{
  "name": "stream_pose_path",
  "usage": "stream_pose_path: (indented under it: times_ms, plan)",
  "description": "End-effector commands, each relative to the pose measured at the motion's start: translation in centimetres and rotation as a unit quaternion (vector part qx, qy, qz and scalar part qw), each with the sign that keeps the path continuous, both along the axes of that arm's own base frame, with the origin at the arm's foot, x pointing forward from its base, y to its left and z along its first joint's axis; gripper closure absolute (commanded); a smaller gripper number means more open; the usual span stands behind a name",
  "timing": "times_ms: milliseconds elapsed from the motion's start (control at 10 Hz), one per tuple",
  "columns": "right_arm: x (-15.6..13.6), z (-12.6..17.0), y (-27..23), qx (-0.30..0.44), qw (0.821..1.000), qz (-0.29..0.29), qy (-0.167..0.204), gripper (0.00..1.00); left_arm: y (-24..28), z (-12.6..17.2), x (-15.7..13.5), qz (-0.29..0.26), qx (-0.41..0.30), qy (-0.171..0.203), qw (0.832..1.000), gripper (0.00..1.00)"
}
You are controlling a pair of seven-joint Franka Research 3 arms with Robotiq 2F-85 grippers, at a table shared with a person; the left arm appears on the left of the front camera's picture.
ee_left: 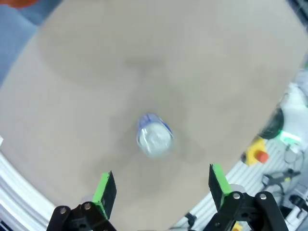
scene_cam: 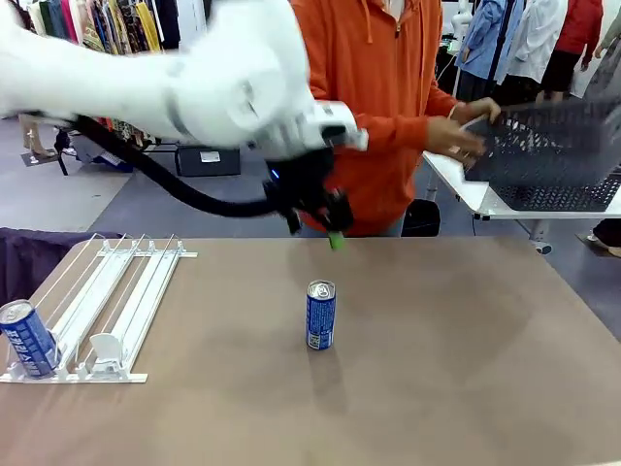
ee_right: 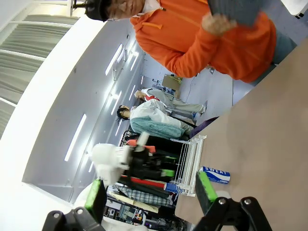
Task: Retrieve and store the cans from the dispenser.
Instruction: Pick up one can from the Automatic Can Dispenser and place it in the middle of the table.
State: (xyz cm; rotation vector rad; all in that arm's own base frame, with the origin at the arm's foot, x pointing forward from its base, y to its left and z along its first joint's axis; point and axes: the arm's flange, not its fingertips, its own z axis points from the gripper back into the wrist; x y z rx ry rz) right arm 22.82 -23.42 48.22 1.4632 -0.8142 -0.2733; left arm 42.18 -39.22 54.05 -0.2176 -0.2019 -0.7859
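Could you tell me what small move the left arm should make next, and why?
Probably lower the open left tool onto the can below it to grasp it: one blue can stands free mid-table, a second can waits at the rack's near end.

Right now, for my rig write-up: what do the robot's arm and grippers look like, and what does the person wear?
The left arm is glossy white, with a thick black cable looping beneath it. The left gripper is black with bolted linkages and bright green pads; the right gripper matches. The person wears an orange long-sleeved hooded top.
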Motion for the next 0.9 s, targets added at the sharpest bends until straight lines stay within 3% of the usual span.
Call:
stream_pose_path:
  times_ms: [0, 200, 300, 400, 500, 600, 700, 800]
  plan:
    - [0.2, 0.3, 0.0, 0.003, 1.0, -0.004, -0.015, 0.0, 11.6, 4.6, -2.3, 0.002, -0.06, 0.012, 0.998, 0.0]
    - [0.2, 0.3, 0.0, 0.003, 1.0, -0.004, -0.015, 0.0, 24.2, 7.7, -3.3, 0.084, -0.128, 0.02, 0.988, 0.0]
    - [0.2, 0.3, 0.0, 0.003, 1.0, -0.004, -0.015, 0.0, 31.8, 8.1, -4.5, 0.104, -0.193, 0.049, 0.974, 0.0]
    - [0.2, 0.3, 0.0, 0.003, 1.0, -0.004, -0.015, 0.0, 37.4, 7.8, -5.9, 0.141, -0.241, 0.051, 0.959, 0.0]
    - [0.2, 0.3, 0.0, 0.003, 1.0, -0.004, -0.015, 0.0, 43.7, 6.9, -8.0, 0.214, -0.299, 0.046, 0.929, 0.0]
    - [0.2, 0.3, 0.0, 0.003, 1.0, -0.004, -0.015, 0.0, 51.1, 5.3, -10.5, 0.3, -0.367, 0.034, 0.88, 0.0]
    - [0.2, 0.3, 0.0, 0.003, 1.0, -0.004, -0.015, 0.0, 56.3, 3.6, -12.5, 0.346, -0.408, 0.039, 0.844, 0.0]
    - [0.2, 0.3, 0.0, 0.003, 1.0, -0.004, -0.015, 0.0, 59.7, 2.0, -14.1, 0.318, -0.451, 0.064, 0.832, 0.0]
